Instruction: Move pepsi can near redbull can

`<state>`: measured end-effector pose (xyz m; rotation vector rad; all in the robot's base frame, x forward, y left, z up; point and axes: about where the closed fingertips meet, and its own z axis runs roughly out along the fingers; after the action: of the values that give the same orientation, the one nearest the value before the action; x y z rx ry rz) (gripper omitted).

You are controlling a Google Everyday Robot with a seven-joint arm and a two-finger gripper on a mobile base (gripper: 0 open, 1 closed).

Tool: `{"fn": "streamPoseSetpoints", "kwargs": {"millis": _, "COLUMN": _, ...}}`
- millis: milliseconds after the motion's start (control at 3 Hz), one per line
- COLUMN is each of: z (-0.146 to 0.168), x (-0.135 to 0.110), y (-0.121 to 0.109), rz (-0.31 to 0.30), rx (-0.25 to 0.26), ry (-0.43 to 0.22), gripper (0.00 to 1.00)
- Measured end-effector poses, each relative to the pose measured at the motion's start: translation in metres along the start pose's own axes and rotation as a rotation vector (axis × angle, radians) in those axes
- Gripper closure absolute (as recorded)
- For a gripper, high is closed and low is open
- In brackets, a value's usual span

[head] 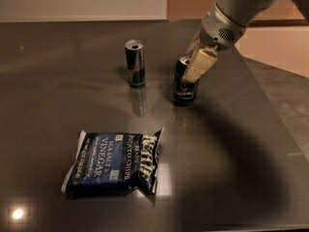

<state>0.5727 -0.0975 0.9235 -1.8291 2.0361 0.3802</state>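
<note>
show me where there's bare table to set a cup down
Bare table lies left of the redbull can, and more lies right of the chips bag. Crowded: the narrow gap between the redbull can and the pepsi can, which the tool grips.

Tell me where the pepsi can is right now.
In the camera view, the pepsi can is just right of the redbull can, apart from it, with the gripper clamped around its top; the chip bag lies nearer the camera.
</note>
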Motion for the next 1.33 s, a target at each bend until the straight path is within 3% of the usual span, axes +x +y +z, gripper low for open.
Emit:
{"fn": "streamPoseSetpoints", "kwargs": {"millis": 667, "z": 0.021, "x": -0.045, "y": -0.020, "rz": -0.073, "rx": 0.009, "ry": -0.003, "gripper": 1.00}}
{"fn": "streamPoseSetpoints", "kwargs": {"millis": 1000, "z": 0.032, "x": -0.054, "y": -0.033, "rz": -0.086, "rx": 0.012, "ry": -0.006, "gripper": 1.00}}
{"fn": "streamPoseSetpoints", "kwargs": {"millis": 1333, "z": 0.042, "x": -0.056, "y": -0.043, "rz": -0.092, "rx": 0.013, "ry": 0.005, "gripper": 0.82}}
